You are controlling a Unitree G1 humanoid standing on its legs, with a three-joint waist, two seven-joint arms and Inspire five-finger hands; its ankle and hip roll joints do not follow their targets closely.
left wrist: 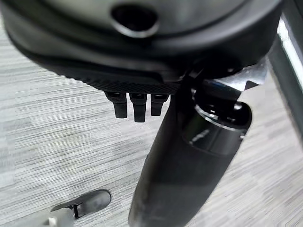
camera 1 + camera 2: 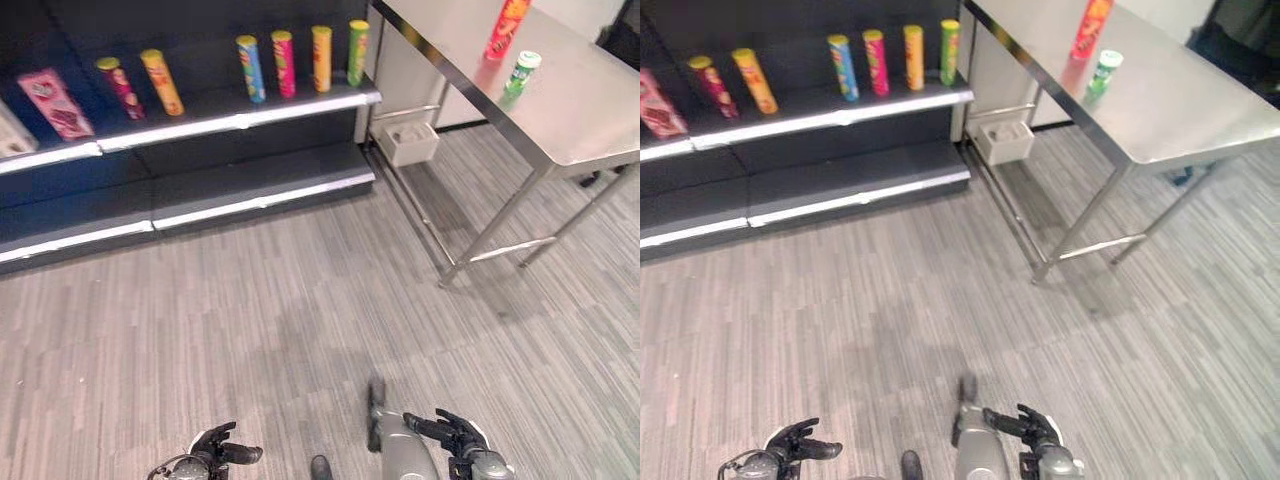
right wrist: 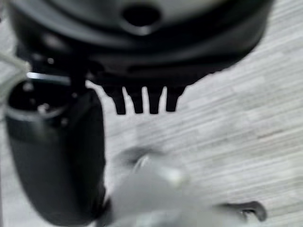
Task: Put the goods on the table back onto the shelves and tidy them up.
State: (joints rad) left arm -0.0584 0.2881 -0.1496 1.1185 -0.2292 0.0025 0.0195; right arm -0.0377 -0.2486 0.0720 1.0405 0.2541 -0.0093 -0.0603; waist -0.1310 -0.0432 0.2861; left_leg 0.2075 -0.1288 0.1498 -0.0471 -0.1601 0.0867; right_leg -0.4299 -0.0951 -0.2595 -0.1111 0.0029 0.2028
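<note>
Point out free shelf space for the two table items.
Upper shelf: bare between the pink box and the maroon can, and between the orange can and the blue can. Blue-to-green can run is crowded. Lower shelf is bare throughout.

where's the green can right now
The short green can with a white lid stands on the steel table, at the head views' upper right, beside the tall red tube.
</note>
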